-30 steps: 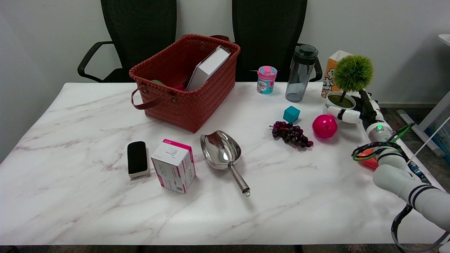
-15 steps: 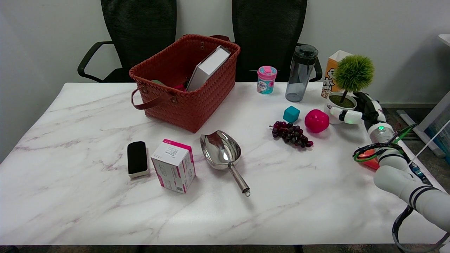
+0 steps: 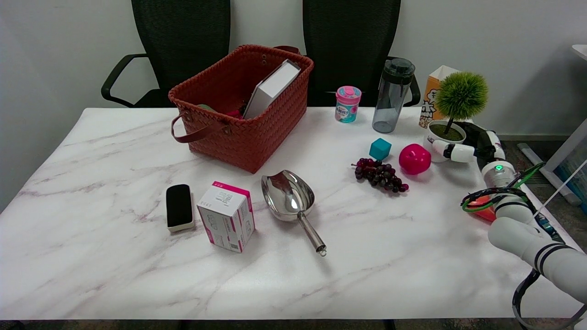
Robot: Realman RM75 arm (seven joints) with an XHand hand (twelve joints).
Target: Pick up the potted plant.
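Since a second ago the pink ball (image 3: 414, 158) has rolled left, from beside the pot to a spot just right of the grapes (image 3: 379, 174), and it now sits a touch right of where it was half a second ago. The plant (image 3: 460, 98) has barely moved, and the right hand (image 3: 464, 147) has closed in on it.

The right arm reaches in from the lower right along the table's (image 3: 114, 192) right edge, forearm pointing toward the far side, a green light lit at the wrist. The hand wraps the plant's white pot: one white finger (image 3: 451, 151) lies across the pot's near side, and the dark part of the hand curves round its right and rear. The fingers look clamped on the pot, though the far side of the grip is hidden.

The plant stands upright at the far right of the table, in front of the orange carton (image 3: 433, 94) and right of the bottle (image 3: 392, 95); whether the pot is off the surface cannot be told.
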